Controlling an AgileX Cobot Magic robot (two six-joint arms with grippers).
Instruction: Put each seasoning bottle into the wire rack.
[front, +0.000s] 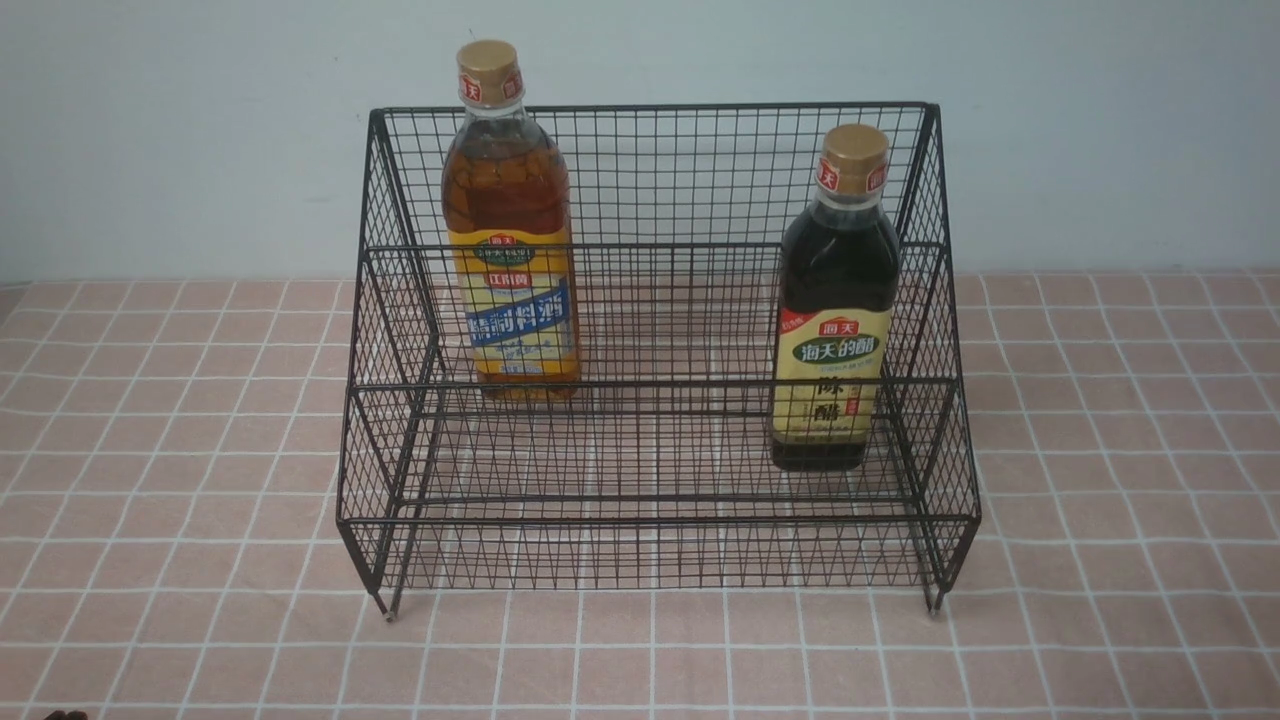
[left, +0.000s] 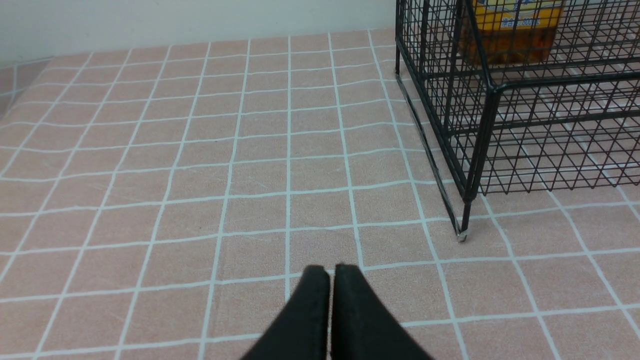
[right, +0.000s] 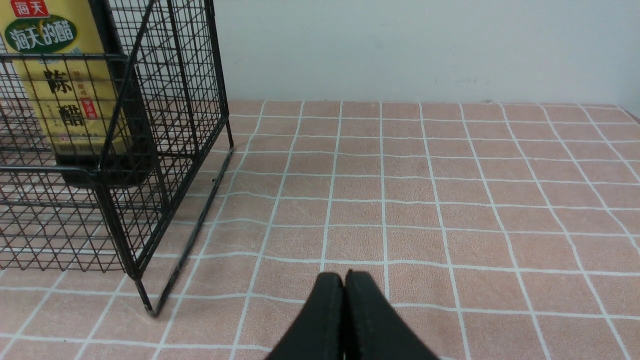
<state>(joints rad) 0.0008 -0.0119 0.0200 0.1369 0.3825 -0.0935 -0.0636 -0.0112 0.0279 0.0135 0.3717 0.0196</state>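
Covering table: pink grid-checked cloth (front: 180, 450)

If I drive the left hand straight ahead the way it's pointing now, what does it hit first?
Probably nothing soon. The left hand, shut and empty, points along bare tablecloth toward the back wall. The wire rack stands off to one side of that line, though depth is hard to judge.

The front view looks down on the whole wire rack (front: 655, 350) at mid-frame; each low wrist view catches one near corner of it at its frame edge.
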